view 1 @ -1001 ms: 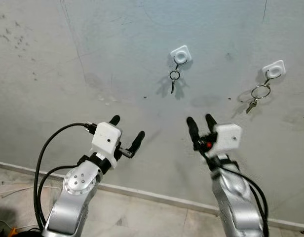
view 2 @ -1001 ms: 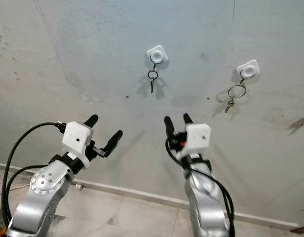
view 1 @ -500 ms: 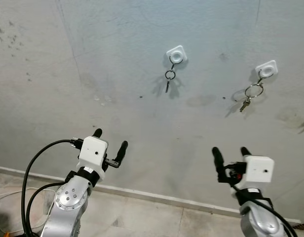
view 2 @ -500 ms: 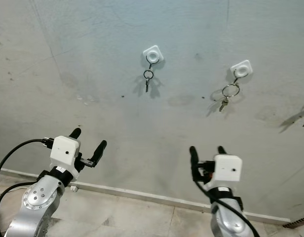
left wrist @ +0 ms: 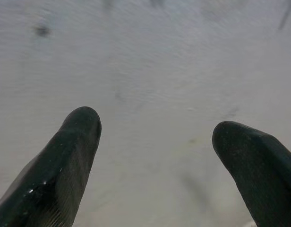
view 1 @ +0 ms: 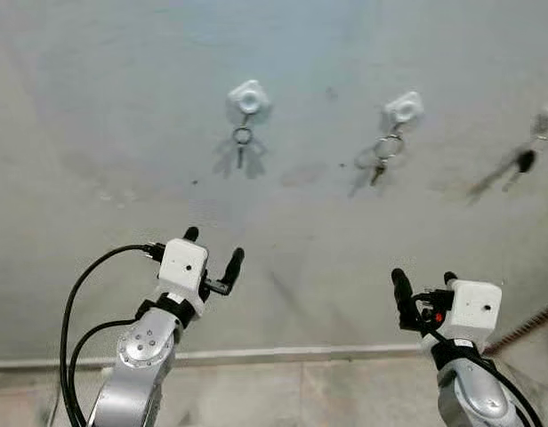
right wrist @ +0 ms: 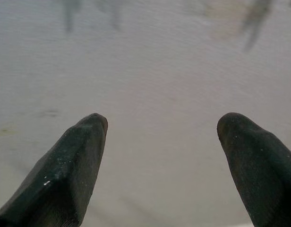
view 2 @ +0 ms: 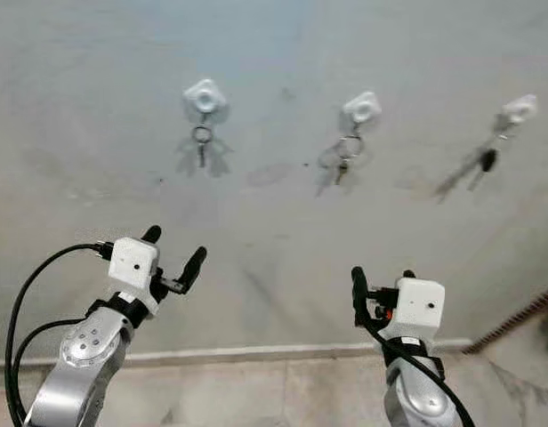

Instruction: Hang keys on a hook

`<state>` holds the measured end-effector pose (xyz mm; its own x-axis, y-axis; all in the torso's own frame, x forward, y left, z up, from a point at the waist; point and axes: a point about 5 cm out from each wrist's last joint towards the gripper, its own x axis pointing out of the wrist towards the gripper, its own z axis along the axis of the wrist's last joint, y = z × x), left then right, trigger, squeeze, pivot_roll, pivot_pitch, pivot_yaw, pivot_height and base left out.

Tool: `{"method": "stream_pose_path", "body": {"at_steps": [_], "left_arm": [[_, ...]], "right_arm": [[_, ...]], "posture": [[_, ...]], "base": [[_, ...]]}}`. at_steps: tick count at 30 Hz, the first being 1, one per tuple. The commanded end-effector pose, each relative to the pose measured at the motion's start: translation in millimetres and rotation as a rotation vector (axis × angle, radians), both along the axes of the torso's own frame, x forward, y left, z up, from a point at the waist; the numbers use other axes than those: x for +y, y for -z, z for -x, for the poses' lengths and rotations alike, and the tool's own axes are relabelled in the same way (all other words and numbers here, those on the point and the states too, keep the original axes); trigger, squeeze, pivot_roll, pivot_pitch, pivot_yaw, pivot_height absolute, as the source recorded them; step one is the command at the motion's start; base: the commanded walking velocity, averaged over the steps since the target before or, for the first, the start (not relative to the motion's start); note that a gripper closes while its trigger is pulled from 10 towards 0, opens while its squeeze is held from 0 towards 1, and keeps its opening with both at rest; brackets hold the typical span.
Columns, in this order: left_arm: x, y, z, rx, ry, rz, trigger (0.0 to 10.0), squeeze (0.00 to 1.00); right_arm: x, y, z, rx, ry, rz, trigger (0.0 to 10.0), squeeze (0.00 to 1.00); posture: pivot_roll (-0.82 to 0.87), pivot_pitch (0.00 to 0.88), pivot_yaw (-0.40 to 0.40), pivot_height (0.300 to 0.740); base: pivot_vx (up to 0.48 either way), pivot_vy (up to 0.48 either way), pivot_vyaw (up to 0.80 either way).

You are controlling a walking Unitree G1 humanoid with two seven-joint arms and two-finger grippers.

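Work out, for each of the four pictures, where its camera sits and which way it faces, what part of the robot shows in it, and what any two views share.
Left eye view: on the head, facing a grey wall with three white hooks holding keys; both arms show, left gripper and right gripper open.
Right eye view: beside it, same scene, shifted.
Left wrist view: on the left wrist, looking along its two black fingers at bare wall.
Right wrist view: likewise, its own fingers.
Shared: the wall; both eyes share the hooks.
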<state>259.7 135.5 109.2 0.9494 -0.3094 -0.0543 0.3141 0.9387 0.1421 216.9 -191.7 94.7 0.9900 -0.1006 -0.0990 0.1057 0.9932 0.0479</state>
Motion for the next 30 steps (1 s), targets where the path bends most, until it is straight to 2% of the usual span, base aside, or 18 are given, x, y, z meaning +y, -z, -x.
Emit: {"method": "stream_pose_path", "body": {"at_steps": [1, 4, 10, 30], "left_arm": [[-4.2, -3, -3.2, -0.020, -0.010, -0.029, 10.0, 0.00], [-5.5, -2, -3.8, -0.011, -0.014, -0.021, 10.0, 0.00], [-7.8, -1, -4.4, -0.013, -0.021, -0.027, 10.0, 0.00], [-8.9, -4, -9.5, -0.024, -0.023, -0.036, 10.0, 0.00]], "right_arm": [[1.6, -6, -1.7, -0.016, -0.001, -0.003, 10.0, 0.00], [2.3, -7, -3.9, -0.027, -0.007, -0.018, 10.0, 0.00], [5.7, -12, -10.5, -0.043, -0.035, -0.015, 10.0, 0.00], [12.0, -11, -16.3, -0.047, -0.048, -0.034, 10.0, 0.00]], "posture": [[0.13, 0.000, -0.055, 0.740], [0.13, 0.000, -0.058, 0.740], [0.13, 0.000, -0.062, 0.740], [0.14, 0.000, -0.050, 0.740]], "base": [[0.000, 0.000, -0.80], [0.000, 0.000, -0.63], [0.000, 0.000, 0.00], [-0.012, 0.000, 0.00]]}}
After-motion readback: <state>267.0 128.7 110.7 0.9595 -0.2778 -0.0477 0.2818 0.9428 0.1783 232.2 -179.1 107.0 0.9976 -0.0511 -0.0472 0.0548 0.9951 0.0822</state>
